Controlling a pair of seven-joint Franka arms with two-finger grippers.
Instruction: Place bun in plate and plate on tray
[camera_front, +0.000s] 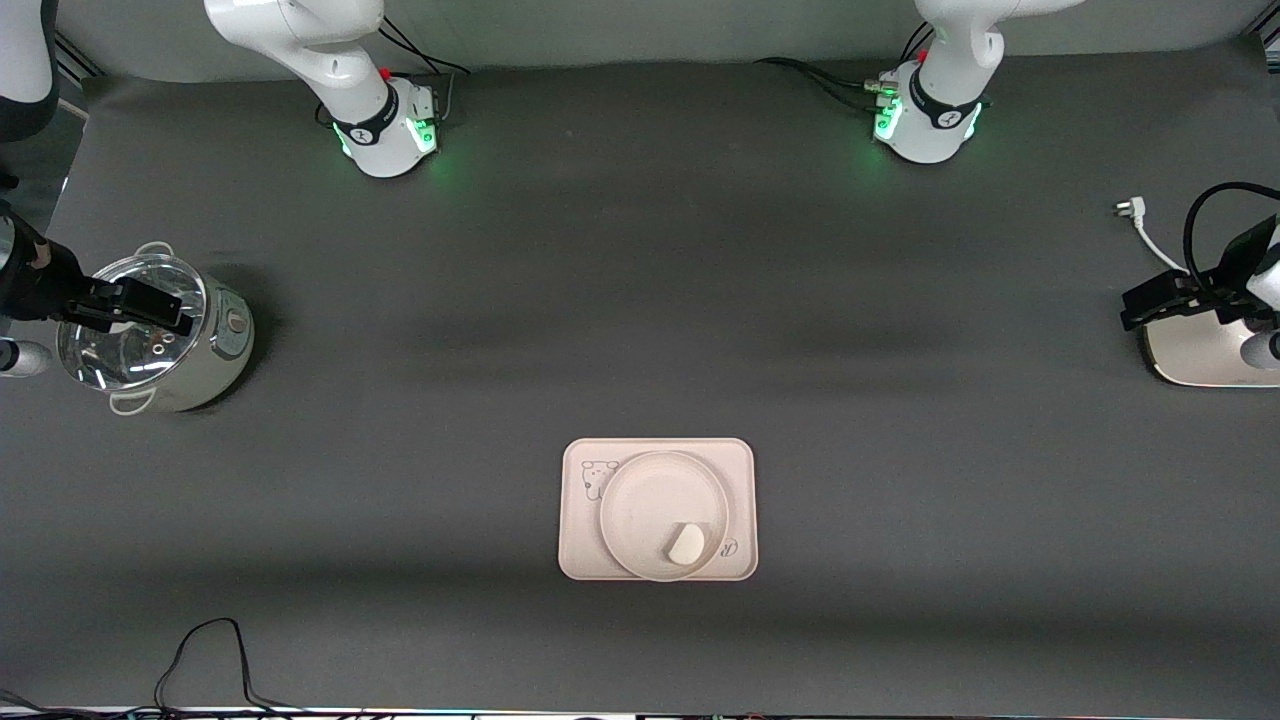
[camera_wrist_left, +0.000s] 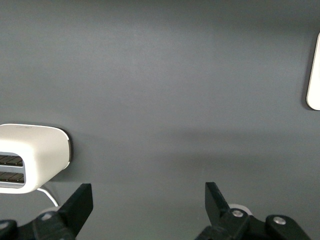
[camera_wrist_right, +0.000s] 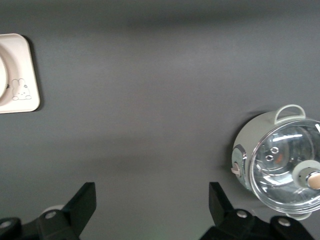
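Note:
The bun (camera_front: 686, 545) lies in the round cream plate (camera_front: 640, 495), near the rim closest to the front camera. The plate sits on the rectangular tray (camera_front: 741, 462) at mid-table, toward the front camera. My right gripper (camera_front: 165, 308) hangs open and empty over the pot at the right arm's end; its own view (camera_wrist_right: 152, 192) shows a corner of the tray (camera_wrist_right: 22, 75) and the plate's edge (camera_wrist_right: 2, 85). My left gripper (camera_front: 1135, 308) hangs open and empty by the toaster at the left arm's end; its own view (camera_wrist_left: 148, 192) shows the tray's edge (camera_wrist_left: 315, 75).
A glass-lidded pot (camera_front: 215, 350) stands at the right arm's end, also in the right wrist view (camera_wrist_right: 280, 165). A white toaster (camera_front: 1195, 355) stands at the left arm's end, also in the left wrist view (camera_wrist_left: 30, 155). A white plug lead (camera_front: 1140, 225) lies beside it. A black cable (camera_front: 200, 650) loops at the front edge.

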